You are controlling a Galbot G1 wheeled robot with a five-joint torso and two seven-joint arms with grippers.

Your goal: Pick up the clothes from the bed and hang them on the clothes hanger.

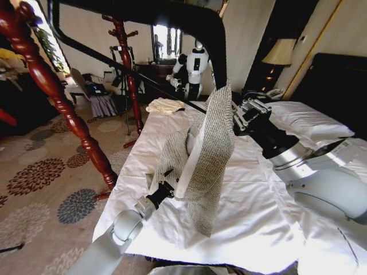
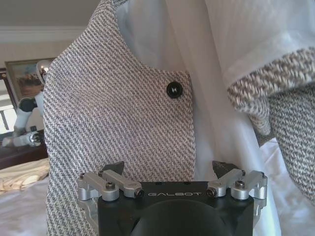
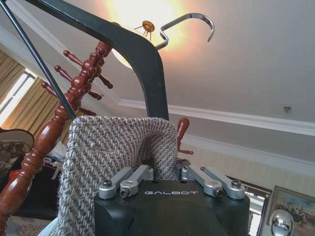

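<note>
— Where hangs the grey-beige flecked knit jacket with white lining (image 1: 207,150)?
— Draped over one end of the thin black hanger with broad curved shoulders (image 1: 189,23), right above the right hand (image 1: 239,112). Hanging down over the big bed with the white duvet (image 1: 252,229), between both hands.

— And the right hand?
— Up beside the top of the jacket, just under the hanger's bend. Closed on the knit edge of the jacket (image 3: 118,152), with the fabric pinched between the fingers (image 3: 129,181).

— And the left hand (image 1: 166,182)?
— Lower down, at the jacket's bottom part. Fingers (image 2: 114,169) spread wide apart, holding nothing. Right in front of them, the flecked cloth with one dark round button (image 2: 174,90) and the white lining beside it.

— Anything near the hanger?
— A silver metal hook (image 3: 189,25) on top of it, high above the right hand. A reddish-brown turned wooden pole with pegs (image 1: 54,91) off past the left hand, standing on the flowered carpet (image 1: 40,172). A small cream folded cloth (image 1: 164,105) lying on the far bed edge, well apart from both hands.
</note>
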